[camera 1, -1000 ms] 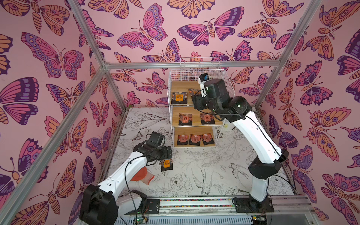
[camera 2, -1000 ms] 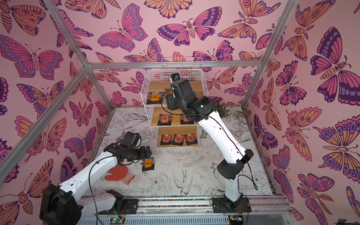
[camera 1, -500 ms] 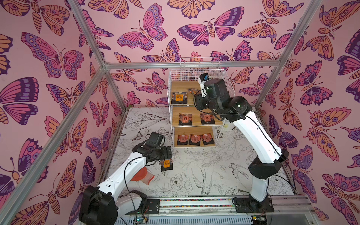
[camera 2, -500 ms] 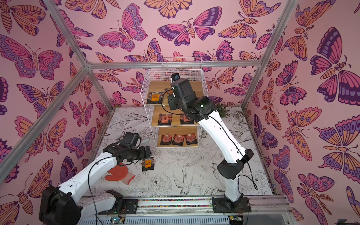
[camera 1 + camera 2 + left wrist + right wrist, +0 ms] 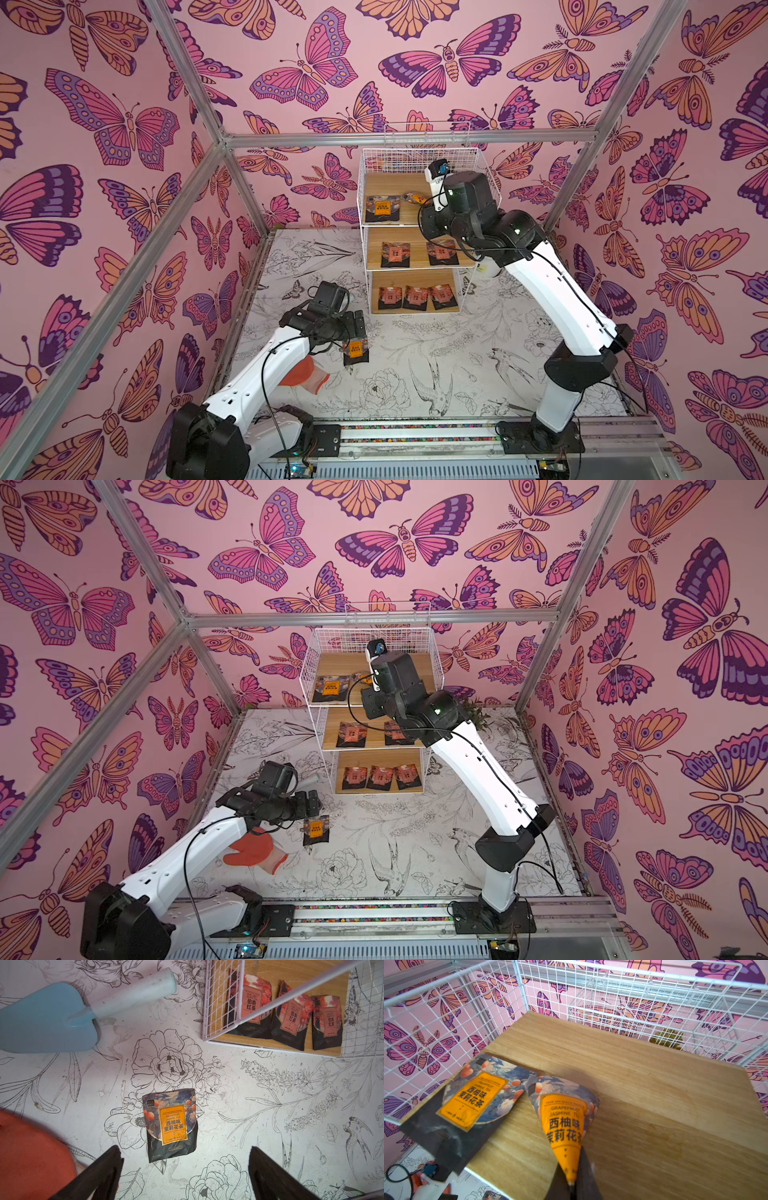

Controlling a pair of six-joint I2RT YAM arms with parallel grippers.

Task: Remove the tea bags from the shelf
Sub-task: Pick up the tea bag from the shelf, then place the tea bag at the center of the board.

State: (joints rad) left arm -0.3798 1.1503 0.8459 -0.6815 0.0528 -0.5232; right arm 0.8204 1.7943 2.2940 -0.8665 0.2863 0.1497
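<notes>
Both top views: bright, even, diffuse light; shadows on the table [image 5: 457,374] faint, soft-edged. Left wrist view sharp, print on the loose tea bag [image 5: 170,1124] legible. Right wrist view: grain of the top board [image 5: 654,1095] visible, name on the held tea bag [image 5: 564,1122] legible, dark fingers [image 5: 584,1172] out of focus; shelf [image 5: 446,1012] wires bow near the edges.
</notes>
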